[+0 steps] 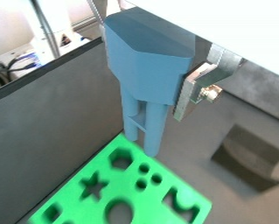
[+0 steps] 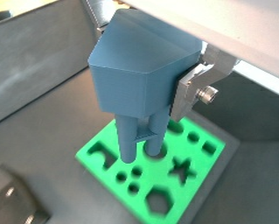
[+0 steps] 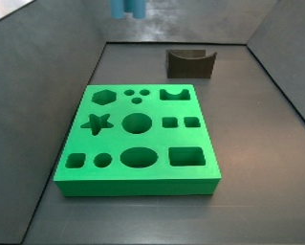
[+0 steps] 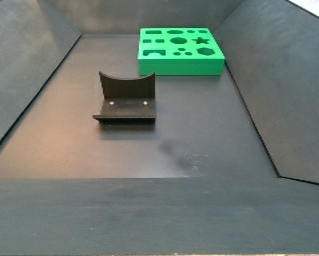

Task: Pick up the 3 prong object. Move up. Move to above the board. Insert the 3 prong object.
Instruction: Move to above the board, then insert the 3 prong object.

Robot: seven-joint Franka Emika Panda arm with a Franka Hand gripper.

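My gripper (image 1: 153, 83) is shut on the 3 prong object (image 1: 148, 61), a light-blue piece with a blocky head and thin prongs pointing down; it shows the same way in both wrist views (image 2: 136, 79). One silver finger (image 2: 188, 86) presses its side. The piece hangs high above the board (image 1: 124, 188), a bright-green block with star, hexagon, round and square holes. In a side view only the prong tips (image 3: 129, 8) show at the upper edge, well above the board (image 3: 140, 139). The gripper is out of view in the side view that shows the board (image 4: 182, 50) at the far end.
A dark brown U-notched block (image 3: 190, 61) stands beyond the board, also seen in a side view (image 4: 124, 100) and a wrist view (image 1: 249, 153). Grey bin walls (image 3: 276, 67) enclose the dark floor.
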